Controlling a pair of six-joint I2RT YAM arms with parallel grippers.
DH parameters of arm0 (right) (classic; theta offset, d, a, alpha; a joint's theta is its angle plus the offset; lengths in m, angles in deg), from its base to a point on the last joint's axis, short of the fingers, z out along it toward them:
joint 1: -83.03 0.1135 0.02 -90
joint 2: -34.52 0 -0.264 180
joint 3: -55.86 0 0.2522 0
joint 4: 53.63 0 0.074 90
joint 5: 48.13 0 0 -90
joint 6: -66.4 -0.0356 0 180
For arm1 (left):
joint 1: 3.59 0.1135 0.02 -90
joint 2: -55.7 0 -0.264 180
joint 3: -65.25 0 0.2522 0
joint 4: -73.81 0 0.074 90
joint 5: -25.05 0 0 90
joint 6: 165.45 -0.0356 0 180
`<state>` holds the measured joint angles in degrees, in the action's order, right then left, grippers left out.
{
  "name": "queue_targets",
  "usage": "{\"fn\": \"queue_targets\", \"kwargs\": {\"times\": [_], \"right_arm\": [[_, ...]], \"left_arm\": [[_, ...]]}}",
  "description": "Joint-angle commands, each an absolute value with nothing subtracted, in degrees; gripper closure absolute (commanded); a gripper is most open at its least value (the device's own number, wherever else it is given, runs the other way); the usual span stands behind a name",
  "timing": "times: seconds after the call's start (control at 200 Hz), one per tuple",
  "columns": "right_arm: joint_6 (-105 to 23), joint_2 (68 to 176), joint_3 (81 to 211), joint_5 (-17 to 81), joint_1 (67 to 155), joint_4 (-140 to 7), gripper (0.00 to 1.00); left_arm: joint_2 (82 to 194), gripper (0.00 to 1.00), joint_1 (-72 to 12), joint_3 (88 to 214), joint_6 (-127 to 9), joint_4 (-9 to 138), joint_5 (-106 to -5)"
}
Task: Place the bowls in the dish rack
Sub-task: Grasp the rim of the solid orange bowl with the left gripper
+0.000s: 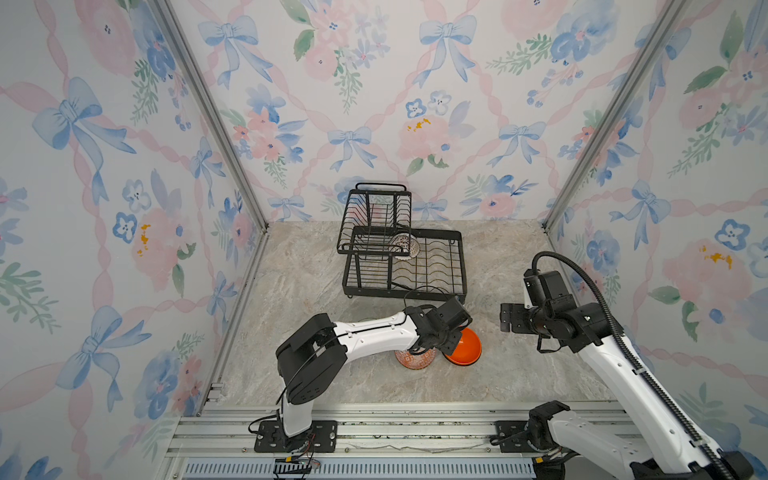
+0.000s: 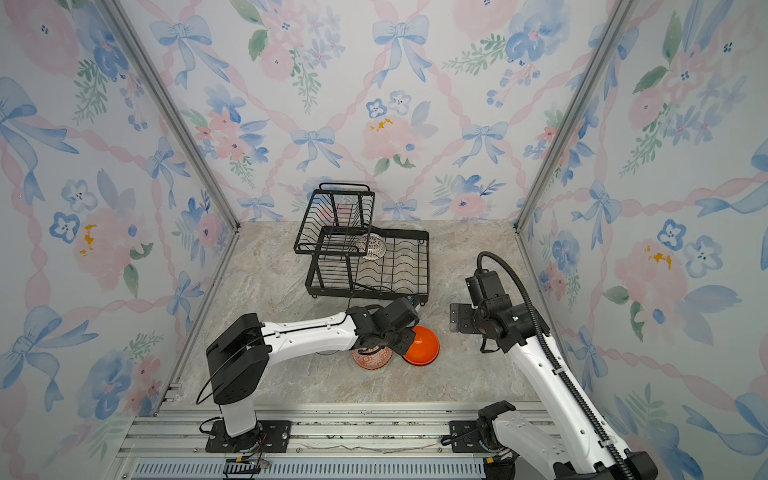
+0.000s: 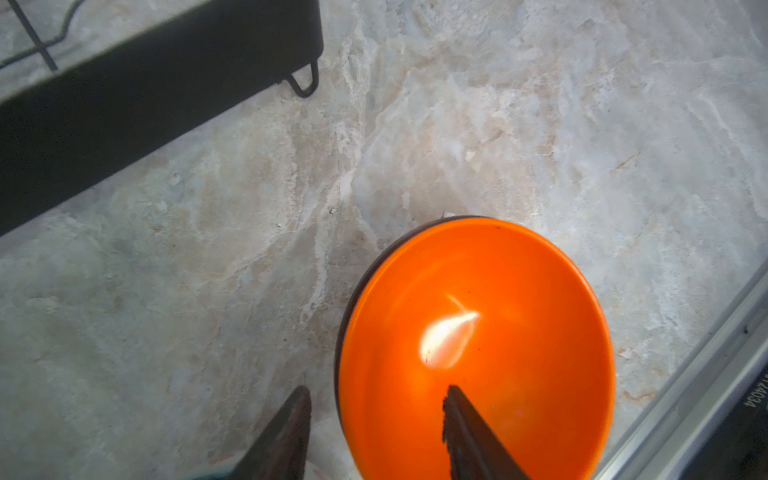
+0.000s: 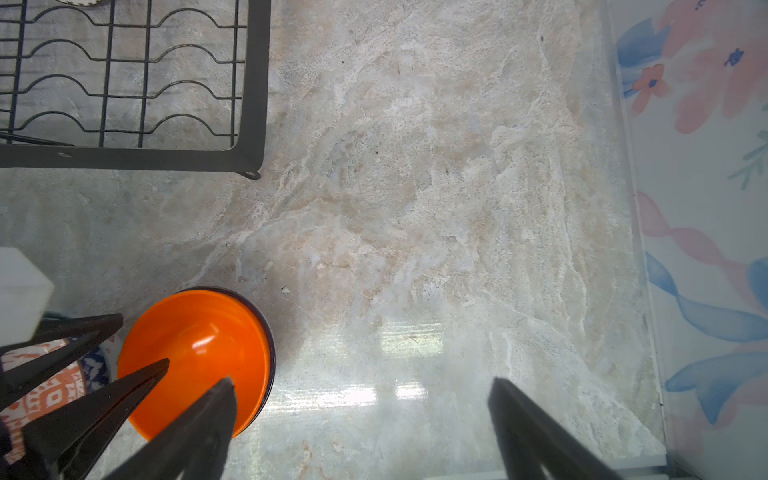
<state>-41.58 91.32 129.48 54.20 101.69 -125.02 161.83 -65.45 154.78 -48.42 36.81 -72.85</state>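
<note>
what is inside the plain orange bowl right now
One finger of the left gripper reaches into the plain orange bowl; the other stands outside the rim. Otherwise it looks empty, though that finger covers a strip of the inside.

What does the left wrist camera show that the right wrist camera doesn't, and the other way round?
Only the left wrist view looks down from between the left arm's jaws. The plain orange bowl has its rim in their gap, one side over its inside and the other outside.

Only the right wrist view shows the orange-white patterned bowl, the dish rack's wavy wire floor, the flowered wall and the right arm's jaws, wide apart over bare tabletop.

Both show the orange bowl, a footed corner of the rack and the marble tabletop.
</note>
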Motion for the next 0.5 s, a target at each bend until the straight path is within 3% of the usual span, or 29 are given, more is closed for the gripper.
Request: {"fn": "queue_targets", "kwargs": {"times": [0.0,0.495], "right_arm": [[-40.8,91.1,128.8,53.3,101.0,-124.9,0.03],[-40.7,90.7,128.6,53.1,100.7,-124.8,0.03]], "left_arm": [[162.9,0.49,-65.6,156.4,-48.7,34.6,-75.5],[164.0,0.77,-65.5,156.8,-48.3,34.4,-74.6]]}}
